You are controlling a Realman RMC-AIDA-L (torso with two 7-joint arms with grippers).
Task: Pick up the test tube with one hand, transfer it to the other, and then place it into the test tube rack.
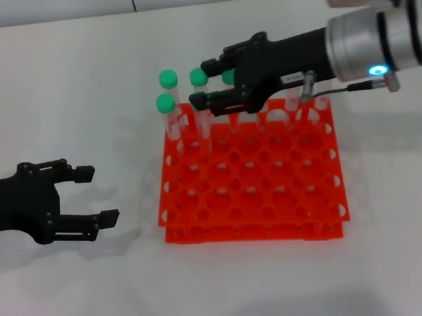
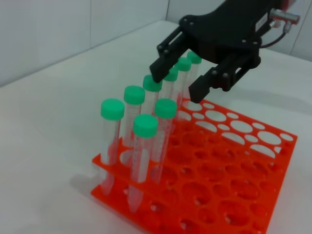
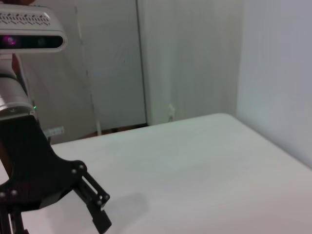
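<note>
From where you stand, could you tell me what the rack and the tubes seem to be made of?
The rack looks like moulded plastic: uniform bright orange, faintly glossy, thin tiers with clean round holes. The tubes look like clear plastic, possibly glass, as the rack shows through them. Their caps look like matte green plastic.

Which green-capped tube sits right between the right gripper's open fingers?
The test tube in the rack's far row, fourth of six counting from the left-wrist camera's end, stands between the open fingers of the right gripper. The others stand clear.
</note>
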